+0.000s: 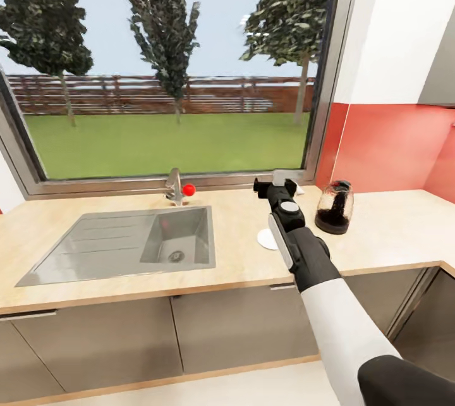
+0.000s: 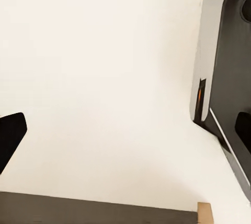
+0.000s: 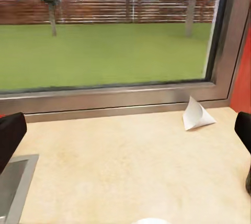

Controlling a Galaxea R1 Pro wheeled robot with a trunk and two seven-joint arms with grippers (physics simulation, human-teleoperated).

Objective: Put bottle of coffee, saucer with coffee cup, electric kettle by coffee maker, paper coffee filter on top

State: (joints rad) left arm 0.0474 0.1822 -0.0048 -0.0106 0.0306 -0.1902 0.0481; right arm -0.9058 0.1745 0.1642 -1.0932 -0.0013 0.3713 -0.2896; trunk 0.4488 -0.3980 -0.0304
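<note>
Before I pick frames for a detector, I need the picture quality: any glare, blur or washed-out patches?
Head view: sharp and evenly lit, with a soft sheen on the sink and faint shadows under the electric kettle. Left wrist view: mostly a featureless pale surface. Right wrist view: crisp on the paper coffee filter, finger edges dark.

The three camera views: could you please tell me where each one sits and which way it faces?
Head view: high up, facing the pale beige wood-look countertop and window; right arm reaches forward.
Left wrist view: on the left arm, facing a plain white surface; a dark fingertip shows.
Right wrist view: near the right claw, facing the window; both fingers show.
Shared: head and right wrist views both show the countertop.
</note>
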